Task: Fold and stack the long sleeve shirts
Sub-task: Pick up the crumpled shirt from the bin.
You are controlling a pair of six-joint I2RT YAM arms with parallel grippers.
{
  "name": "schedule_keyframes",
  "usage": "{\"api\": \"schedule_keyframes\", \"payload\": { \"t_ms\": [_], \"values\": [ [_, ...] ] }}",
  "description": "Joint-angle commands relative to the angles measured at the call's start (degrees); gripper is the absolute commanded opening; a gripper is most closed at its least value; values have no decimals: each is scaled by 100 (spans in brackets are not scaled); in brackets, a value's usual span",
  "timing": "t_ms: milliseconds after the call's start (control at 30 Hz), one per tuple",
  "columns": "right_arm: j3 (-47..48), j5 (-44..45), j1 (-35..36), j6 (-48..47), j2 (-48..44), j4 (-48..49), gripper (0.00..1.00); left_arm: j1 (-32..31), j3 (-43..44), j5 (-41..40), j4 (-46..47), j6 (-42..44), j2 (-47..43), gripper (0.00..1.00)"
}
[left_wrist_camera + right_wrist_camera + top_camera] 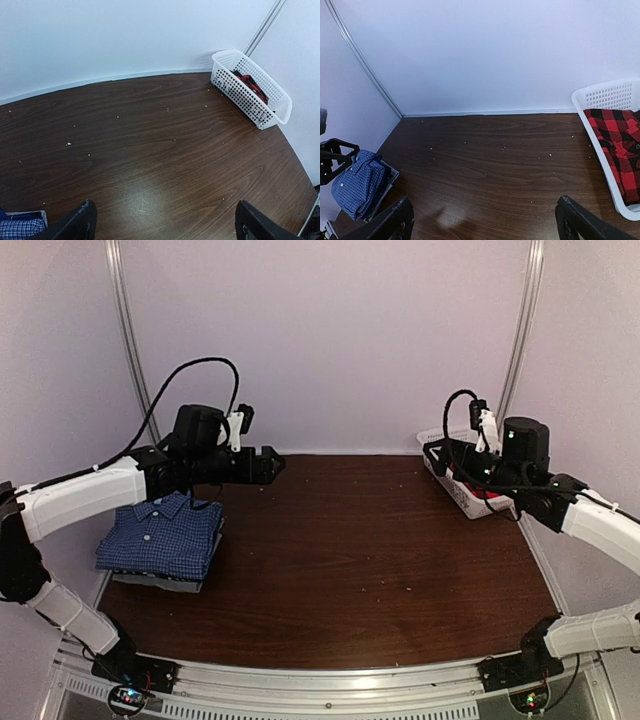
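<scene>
1. Black-fingered left tool (268, 465) has its jaws spread wide with nothing between them. In its own wrist view the two fingers (80, 222) just poke in at the bottom corners, with bare wood between them. It hangs above the surface (370, 550), pointing toward the middle, a bit past the folded pile.
2. Same deal with the right tool (440, 458): jaws wide apart and empty, hanging right by the left side of the white mesh basket (470, 498).
3. Below the left forearm, at the left edge of the surface, sits the blue fine-checked shirt (160, 535). It's folded into a neat rectangle with collar and buttons facing up.
4. That blue one lies on top of a grey shirt (170, 583), also folded. Only its edge peeks out underneath, so I can't tell much else about it.
5. Over in the far right corner, the red-and-black plaid shirt (615, 145) is bunched up inside the basket, not folded. The basket stands against the wall, well apart from the pile on the left.
6. Between the two spots the surface is dark wood grain, with little pale specks (68, 144) scattered around.
</scene>
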Motion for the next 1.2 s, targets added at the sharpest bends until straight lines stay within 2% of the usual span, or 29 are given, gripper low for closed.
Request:
{"api": "schedule_keyframes", "payload": {
  "t_ms": [0,400,600,867,1167],
  "values": [
    [29,299,21,5,-72,-94,100,27,-102,40,294,-88,-191,98],
    [504,798,17,-123,228,-410,100,27,-147,-57,183,-30,-317,98],
    [1136,1084,-158,-255,677,-743,100,27,-86,-66,137,133,-357,98],
    [1778,792,-1084,-362,1591,-948,100,27,193,-76,-62,443,-308,98],
    [2920,481,-2244,-434,3363,-1131,100,27,258,40,-111,540,-303,98]
  ]
}}
